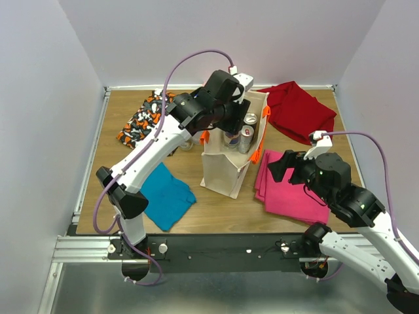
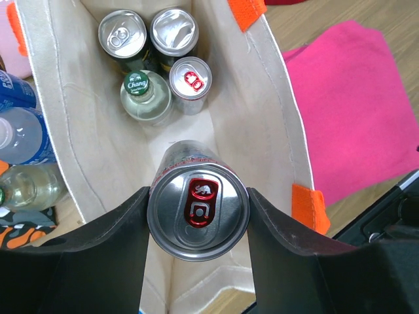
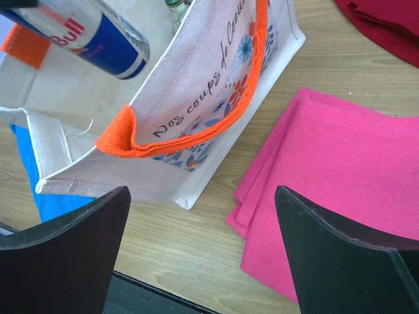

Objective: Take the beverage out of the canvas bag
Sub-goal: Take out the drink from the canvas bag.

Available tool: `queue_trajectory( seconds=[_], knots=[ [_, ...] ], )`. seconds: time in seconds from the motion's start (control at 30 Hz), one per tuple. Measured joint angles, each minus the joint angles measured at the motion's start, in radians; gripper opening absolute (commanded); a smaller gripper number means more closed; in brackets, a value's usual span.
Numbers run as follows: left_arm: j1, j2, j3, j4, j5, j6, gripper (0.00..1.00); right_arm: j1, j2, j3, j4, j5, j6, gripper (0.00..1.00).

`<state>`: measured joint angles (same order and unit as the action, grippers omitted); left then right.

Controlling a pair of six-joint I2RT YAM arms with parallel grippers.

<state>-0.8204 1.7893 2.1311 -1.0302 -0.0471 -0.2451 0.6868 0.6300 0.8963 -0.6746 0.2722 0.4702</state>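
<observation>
Left pincer (image 2: 198, 222) clenched on blue-silver can (image 3: 98, 40), held at mouth of canvas bag (image 1: 222, 171). Bag upright on counter (image 1: 216, 212). Other cans (image 2: 173, 29) and green-capped bottle (image 2: 141, 88) inside. Right pincer (image 3: 201, 196) released, near bag corner and pink cloth (image 3: 340, 170).

one overhead, two close wrist views, common canvas bag (image 1: 222, 175)
</observation>
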Motion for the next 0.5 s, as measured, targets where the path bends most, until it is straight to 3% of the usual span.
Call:
queue_trajectory(
  seconds=[0.5],
  knots=[
    [0.0,-0.09,0.079,-0.027,-0.022,0.013,0.0,0.0,-0.002,-0.002,0.01,0.0,0.001,1.0]
  ],
)
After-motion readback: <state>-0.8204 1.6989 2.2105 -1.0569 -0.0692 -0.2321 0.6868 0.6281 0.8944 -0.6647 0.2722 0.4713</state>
